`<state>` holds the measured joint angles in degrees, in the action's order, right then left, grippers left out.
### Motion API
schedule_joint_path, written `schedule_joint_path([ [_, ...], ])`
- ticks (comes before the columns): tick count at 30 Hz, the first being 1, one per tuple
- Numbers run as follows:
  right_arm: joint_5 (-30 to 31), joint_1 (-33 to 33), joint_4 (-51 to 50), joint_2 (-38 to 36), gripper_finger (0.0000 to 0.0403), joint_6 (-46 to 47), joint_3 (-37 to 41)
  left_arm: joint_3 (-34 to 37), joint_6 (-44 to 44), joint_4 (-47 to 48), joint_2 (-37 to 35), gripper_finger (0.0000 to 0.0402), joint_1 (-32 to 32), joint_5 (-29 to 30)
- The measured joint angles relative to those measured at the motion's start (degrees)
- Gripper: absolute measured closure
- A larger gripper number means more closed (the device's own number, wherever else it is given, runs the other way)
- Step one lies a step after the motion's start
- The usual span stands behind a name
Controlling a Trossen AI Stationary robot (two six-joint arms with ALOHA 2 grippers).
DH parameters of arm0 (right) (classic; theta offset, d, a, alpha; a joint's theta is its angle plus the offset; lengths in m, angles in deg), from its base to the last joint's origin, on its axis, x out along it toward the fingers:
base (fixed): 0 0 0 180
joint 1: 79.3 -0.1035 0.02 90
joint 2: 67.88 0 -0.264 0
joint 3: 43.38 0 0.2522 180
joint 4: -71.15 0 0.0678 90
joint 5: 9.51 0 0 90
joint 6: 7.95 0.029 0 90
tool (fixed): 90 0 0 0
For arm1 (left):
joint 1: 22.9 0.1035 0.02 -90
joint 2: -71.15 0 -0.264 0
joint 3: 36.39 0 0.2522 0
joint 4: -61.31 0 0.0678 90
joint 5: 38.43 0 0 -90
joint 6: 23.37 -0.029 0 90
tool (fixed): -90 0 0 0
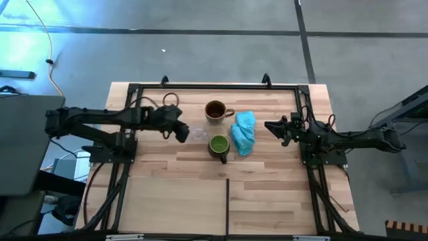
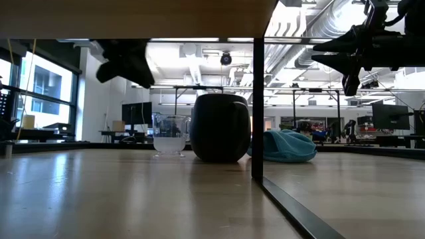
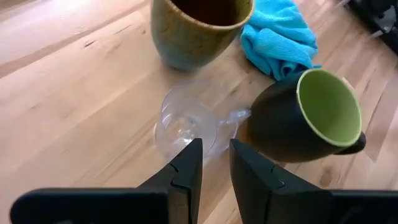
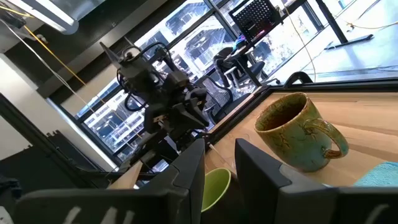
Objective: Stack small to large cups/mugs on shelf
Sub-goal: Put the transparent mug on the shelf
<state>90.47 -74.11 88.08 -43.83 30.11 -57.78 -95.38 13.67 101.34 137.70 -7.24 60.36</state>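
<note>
The tiny clear cup [image 1: 198,134] stands on its base on the pale wooden table top [image 1: 174,194], between my left gripper and the green mug; it also shows in the left wrist view [image 3: 186,121]. The green mug [image 1: 219,146] stands upright just right of it. The brown mug [image 1: 215,111] stands farther back. My left gripper [image 1: 180,132] hovers above the table top just left of the clear cup, narrowly open and empty [image 3: 216,165]. My right gripper [image 1: 273,127] hangs raised right of the blue cloth, narrowly open and empty [image 4: 221,168].
A light-blue cloth [image 1: 244,132] lies crumpled right of the two mugs. Black frame rails [image 1: 214,86] run along the table top's far edge and both sides. A black frame bar runs along the right side of the raised shelf at the near left, which is bare wood.
</note>
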Motion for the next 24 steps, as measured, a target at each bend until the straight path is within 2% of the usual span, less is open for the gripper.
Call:
schedule_joint_path([
  [6, -1.8, 0.0, 0.0, 0.0, 0.0322, 1.2, 0.0, -6.6, -1.7, 3.0, 5.9, 0.0332, 2.0, -1.9],
  [12, -3.1, 0.0, 0.0, 0.0, 0.0322, 2.5, 0.0, -11.2, -3.9, 7.4, 8.3, 0.0332, 3.4, -0.8],
  [24, -3.9, 0.0, -2.9, 0.0, 0.0322, 0.2, 0.0, -11.5, -4.2, 11.4, 8.7, 0.0332, 6.9, -6.0],
])
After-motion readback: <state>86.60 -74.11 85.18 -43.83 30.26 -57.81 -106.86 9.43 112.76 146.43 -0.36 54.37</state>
